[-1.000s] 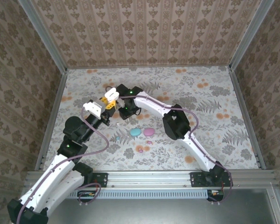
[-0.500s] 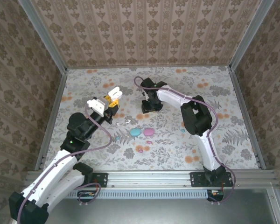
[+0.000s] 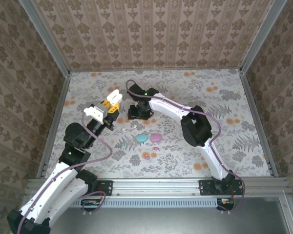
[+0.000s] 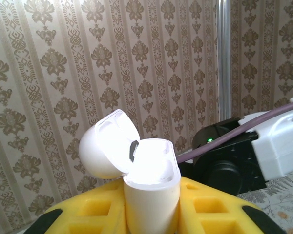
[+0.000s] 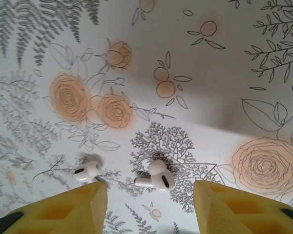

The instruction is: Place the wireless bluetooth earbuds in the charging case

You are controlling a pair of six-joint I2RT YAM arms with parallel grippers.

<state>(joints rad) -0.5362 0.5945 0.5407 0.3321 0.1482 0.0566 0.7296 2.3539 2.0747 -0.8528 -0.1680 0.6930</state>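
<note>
Within left end effector [image 4: 152,210]: open charging case [image 4: 150,171]; earbuds [image 5: 156,176] on table [image 5: 219,92].

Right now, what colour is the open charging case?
White, plain and glossy; the charging case shows best in the left wrist view.

The charging case [image 4: 151,192] is smooth white plastic with a glossy sheen, bright enough to wash out. The fingers [image 4: 210,207] of the left gripper [image 4: 151,214] and of the right gripper [image 5: 149,204] are matt yellow plastic. Both earbuds [image 5: 156,176] are glossy white plastic. The table cover [image 5: 224,97] looks matt and smooth, floral-printed. The wall [image 4: 49,73] is matt patterned paper; the near rail [image 3: 195,187] is dull ribbed metal.
</note>
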